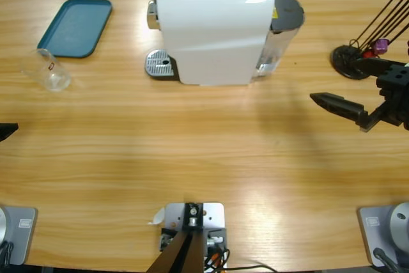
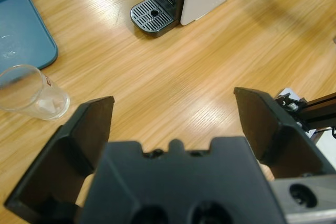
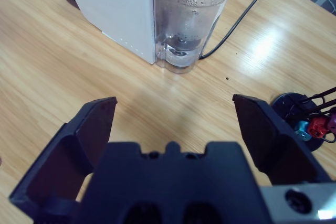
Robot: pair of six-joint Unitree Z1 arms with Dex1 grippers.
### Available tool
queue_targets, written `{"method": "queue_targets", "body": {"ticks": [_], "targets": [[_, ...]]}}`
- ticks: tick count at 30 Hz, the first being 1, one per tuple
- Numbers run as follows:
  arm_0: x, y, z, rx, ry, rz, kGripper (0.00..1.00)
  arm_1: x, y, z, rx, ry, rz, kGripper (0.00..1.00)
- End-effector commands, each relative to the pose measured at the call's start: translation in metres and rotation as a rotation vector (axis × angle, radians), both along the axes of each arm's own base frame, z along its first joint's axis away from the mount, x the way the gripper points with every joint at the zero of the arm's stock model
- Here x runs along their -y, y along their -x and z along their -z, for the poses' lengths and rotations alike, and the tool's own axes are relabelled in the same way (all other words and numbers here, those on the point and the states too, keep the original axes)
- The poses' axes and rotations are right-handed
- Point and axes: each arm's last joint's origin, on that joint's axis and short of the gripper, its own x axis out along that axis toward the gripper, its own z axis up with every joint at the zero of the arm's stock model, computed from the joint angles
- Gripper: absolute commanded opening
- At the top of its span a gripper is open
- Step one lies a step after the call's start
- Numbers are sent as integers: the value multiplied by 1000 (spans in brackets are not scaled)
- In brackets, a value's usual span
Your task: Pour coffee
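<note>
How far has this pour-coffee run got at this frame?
Nothing looks done. The glass is empty and stands upright beside the blue tray, away from the coffee machine's drip tray, which is bare. Nothing is in hand: the left hand and right hand are both open and empty. Left: grasp the glass, set it under the spout, brew, pour.

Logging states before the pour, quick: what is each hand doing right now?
Left hand: open, holding nothing.
Right hand: open, holding nothing.
</note>
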Motion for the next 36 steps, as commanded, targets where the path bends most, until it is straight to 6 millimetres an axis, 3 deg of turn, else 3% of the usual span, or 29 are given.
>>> {"method": "queue_targets", "body": {"ticks": [1,10,15,19,23,26,33,36], "targets": [[1,0,11,-15,-30,11,1000,2,5,10,-21,19,-22,1000],[15,-17,7,-43,-35,0,1000,0,4,10,-29,17,-32,1000],[57,-71,-36,-62,7,-111,1000,0,4,9,-25,11,-32,1000],[93,-117,-42,-118,39,-184,988,2,5,8,-19,4,-32,1000],[119,-165,-47,-215,191,-302,982,0,4,9,-22,5,-31,1000],[138,-197,-41,-271,213,-349,990,-3,1,11,-33,17,-30,1000],[163,-232,-18,-418,255,-345,967,-9,-4,14,-52,39,-31,1000],[167,-238,-13,-472,286,-379,822,-9,-4,15,-56,43,-30,1000]]}}
